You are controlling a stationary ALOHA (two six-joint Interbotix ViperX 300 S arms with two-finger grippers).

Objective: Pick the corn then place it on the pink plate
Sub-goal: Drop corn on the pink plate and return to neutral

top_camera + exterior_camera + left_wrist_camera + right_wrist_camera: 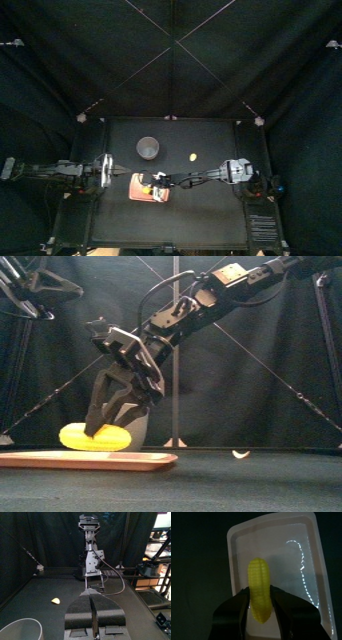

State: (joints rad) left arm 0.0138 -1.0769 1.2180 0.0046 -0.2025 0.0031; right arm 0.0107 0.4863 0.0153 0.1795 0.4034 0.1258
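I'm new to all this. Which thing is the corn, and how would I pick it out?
Find the black table, then the flat pink tray left of its middle. Over that tray the right tool grips a long yellow corn cob with rows of kernels. The only other yellow thing is a far smaller piece lying alone on the bare table.

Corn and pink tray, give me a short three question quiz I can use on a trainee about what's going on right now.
1. True or false: the right gripper is shut on the corn.
2. What lies directly under the corn? A) grey cup B) pink tray C) bare table
3. Fill in: the left gripper is ____ and holds nothing.
Key: 1 true; 2 B; 3 shut.
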